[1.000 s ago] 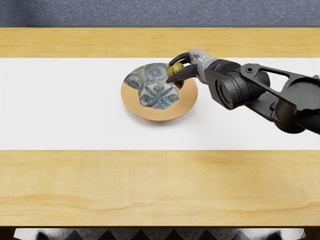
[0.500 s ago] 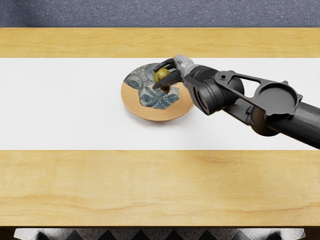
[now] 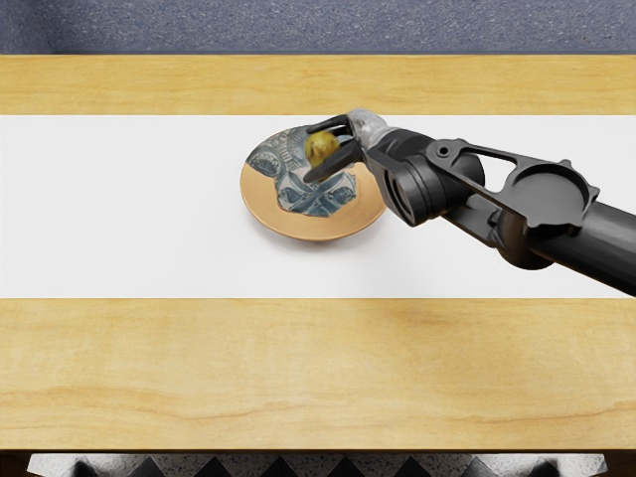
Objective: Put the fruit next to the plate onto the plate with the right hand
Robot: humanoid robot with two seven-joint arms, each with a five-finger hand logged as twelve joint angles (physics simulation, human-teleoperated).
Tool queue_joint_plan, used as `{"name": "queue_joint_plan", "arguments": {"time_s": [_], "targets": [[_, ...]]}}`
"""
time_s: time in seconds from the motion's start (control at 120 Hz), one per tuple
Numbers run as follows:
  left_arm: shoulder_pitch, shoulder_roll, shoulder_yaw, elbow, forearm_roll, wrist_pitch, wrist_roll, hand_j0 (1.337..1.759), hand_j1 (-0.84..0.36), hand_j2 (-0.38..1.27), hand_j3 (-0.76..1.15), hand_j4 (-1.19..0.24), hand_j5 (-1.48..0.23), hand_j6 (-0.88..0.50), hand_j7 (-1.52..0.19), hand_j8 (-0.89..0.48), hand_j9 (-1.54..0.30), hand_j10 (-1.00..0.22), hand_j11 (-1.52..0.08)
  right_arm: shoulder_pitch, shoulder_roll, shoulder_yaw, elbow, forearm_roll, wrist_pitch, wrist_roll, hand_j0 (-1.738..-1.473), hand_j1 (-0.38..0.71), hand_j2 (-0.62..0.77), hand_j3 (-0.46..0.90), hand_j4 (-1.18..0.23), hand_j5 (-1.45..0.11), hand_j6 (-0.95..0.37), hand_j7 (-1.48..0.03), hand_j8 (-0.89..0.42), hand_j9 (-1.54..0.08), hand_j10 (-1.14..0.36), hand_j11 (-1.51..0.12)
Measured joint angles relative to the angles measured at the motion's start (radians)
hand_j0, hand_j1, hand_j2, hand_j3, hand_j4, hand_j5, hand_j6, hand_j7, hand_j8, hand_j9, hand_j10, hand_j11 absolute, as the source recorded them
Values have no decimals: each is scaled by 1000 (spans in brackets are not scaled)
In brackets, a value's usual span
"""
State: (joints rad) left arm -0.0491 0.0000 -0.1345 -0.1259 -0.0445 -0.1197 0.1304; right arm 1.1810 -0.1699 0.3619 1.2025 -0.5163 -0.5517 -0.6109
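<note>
Step in hand, as judged: carry to the target is done or nearly so, and release is pending. The fruit [image 3: 320,146], small and yellow-green, is seen clamped in the right hand [image 3: 344,149]. Dark fingers [image 3: 326,126] are curled over its far side and another digit is closed in on its near side, so only the side toward the picture's left is exposed. The right arm is entered from the picture's right edge and is laid across the right rim of the plate [image 3: 298,225]. The fruit is seen over the upper part of the plate, against the blue-grey patterned centre and inside the orange rim. It is not lying on the desk [image 3: 318,368] nor on the white strip [image 3: 119,209] on which the plate is set. Whether the fruit is touching the plate or is held just above it cannot be told from this one slanted view. The task is judged mostly done: fruit over target, not yet released. Next move, as judged: a small lowering if a gap exists, then the fingers opened gently and the hand lifted clear, since a round fruit may be rolled off a shallow plate if dropped or nudged. The left arm is not seen.
</note>
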Motion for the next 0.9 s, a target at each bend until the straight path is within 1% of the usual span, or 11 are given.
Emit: {"name": "queue_joint_plan", "arguments": {"time_s": [0.167,0.308,0.425,0.658,0.9], "targets": [[0,0,0,0,0,0,0,1658,348,0,0,-1,-1,-1,-1,-1,-1,-1,-1,0,1,3,-4,4,0,0,-1657,-66,-35,0,-523,-313,-159,-316,-164,-310,-246,-312],[0,0,0,0,0,0,0,1658,348,0,0,-1,-1,-1,-1,-1,-1,-1,-1,0,1,6,-12,6,0,0,-1657,-194,-19,0,-373,-170,-55,-172,-71,-167,-134,-168],[0,0,0,0,0,0,0,1658,348,0,0,-1,-1,-1,-1,-1,-1,-1,-1,0,1,6,-14,7,1,0,-1658,-261,-10,0,-286,-95,1,-97,-18,-93,-76,-94],[0,0,0,0,0,0,0,1658,348,0,0,-1,-1,-1,-1,-1,-1,-1,-1,0,11,1,-15,6,22,0,-1658,-321,-3,0,-108,-30,-6,-31,17,-30,-24,-30],[0,0,0,0,0,0,0,1658,348,0,0,-1,-1,-1,-1,-1,-1,-1,-1,0,6,10,-14,13,94,0,-1658,-341,-1,0,-33,-9,-2,-9,5,-9,-7,-9]]}}
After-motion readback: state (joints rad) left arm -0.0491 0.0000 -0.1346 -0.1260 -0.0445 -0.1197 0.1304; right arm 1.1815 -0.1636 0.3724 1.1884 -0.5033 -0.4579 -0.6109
